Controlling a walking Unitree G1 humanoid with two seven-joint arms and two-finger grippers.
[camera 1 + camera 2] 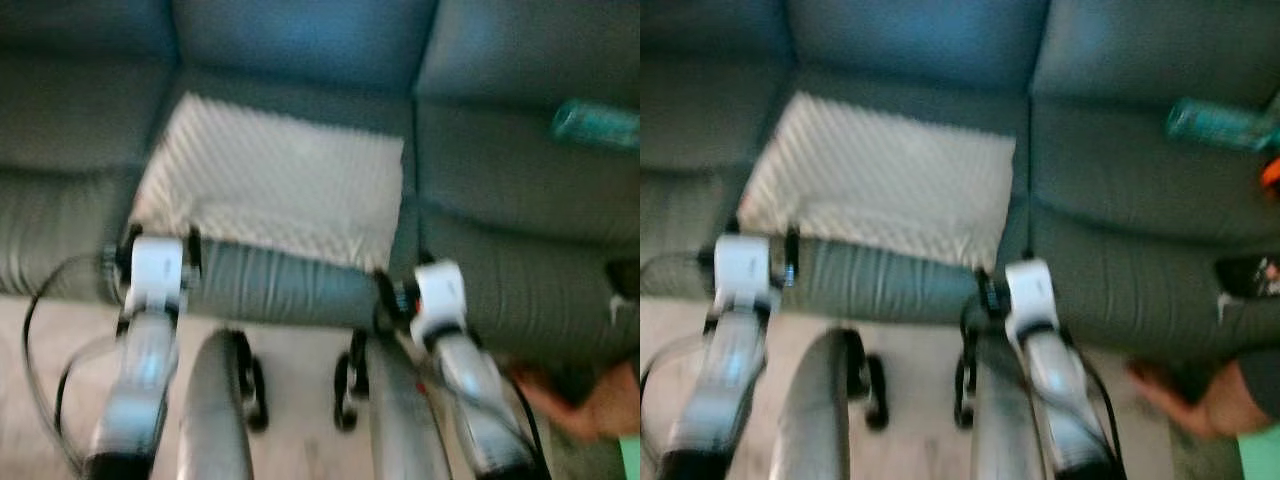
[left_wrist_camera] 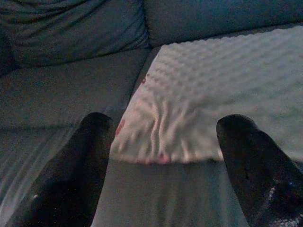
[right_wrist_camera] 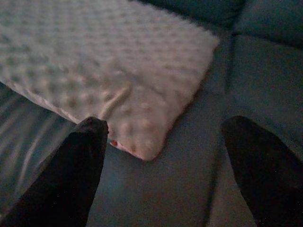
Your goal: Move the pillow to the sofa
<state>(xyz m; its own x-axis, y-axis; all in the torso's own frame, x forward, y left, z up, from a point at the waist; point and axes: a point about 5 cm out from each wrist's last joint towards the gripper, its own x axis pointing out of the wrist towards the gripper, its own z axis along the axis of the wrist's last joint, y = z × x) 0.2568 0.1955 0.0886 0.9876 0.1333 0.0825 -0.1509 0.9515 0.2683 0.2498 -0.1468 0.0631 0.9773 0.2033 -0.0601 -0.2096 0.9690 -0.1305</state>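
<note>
A: Where's the pillow [image 1: 275, 180]?

B: Flat on the sofa [image 1: 500, 180], middle seat cushion, near edge by the front lip. Looks already delivered.

A: State of each claw?

B: Left claw [image 2: 163, 156] spread wide before the near left corner, holding nothing. Right claw [image 3: 165, 161] likewise open, empty, near the near right corner.

A: Handling, if moved again?

B: Probably light, soft, floppy; dimpled cover should give decent grip. Best pinched at both near corners.
</note>
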